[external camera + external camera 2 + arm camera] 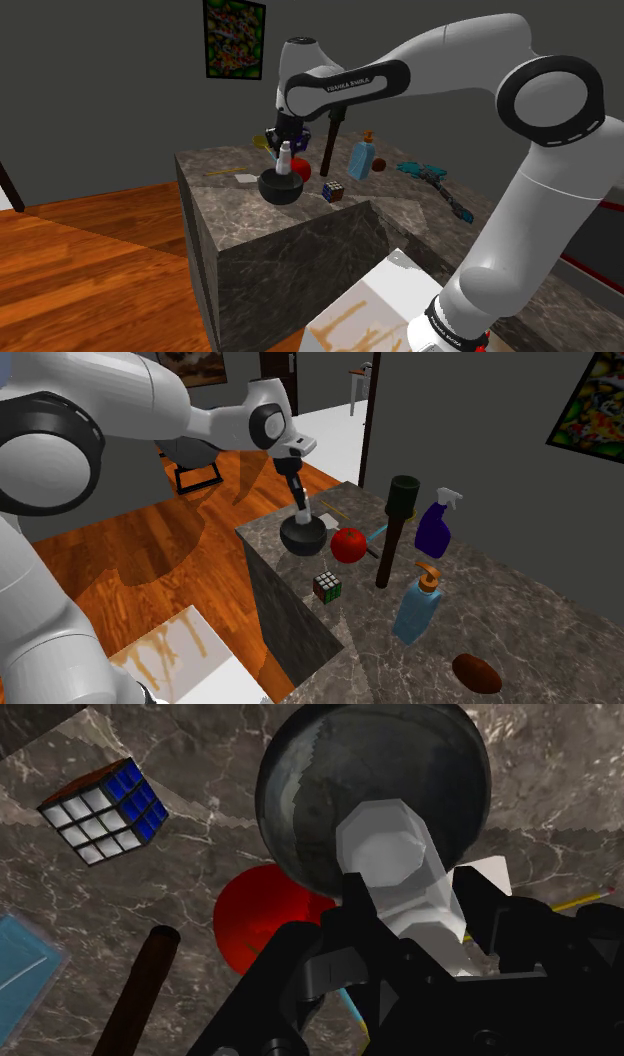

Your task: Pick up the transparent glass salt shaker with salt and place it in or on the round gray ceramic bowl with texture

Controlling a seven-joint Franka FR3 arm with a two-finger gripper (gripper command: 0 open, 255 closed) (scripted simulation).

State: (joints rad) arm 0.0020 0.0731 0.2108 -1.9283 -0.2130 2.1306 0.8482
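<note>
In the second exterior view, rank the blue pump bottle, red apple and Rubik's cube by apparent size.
1. blue pump bottle, clearly largest, though nearest the camera
2. red apple
3. Rubik's cube, slightly smaller than the apple

I am looking down at a smooth, glossy dark bowl (320,774), a see-through glass salt shaker (385,849) with white salt in it, a polished, pale-veined stone counter (280,255) under them and a shiny wood-plank floor (100,260) beside it.

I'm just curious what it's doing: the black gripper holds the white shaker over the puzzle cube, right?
Not quite: the gripper holds the white shaker over the dark round bowl, as the shoulder view shows; the puzzle cube sits apart beside it.
</note>
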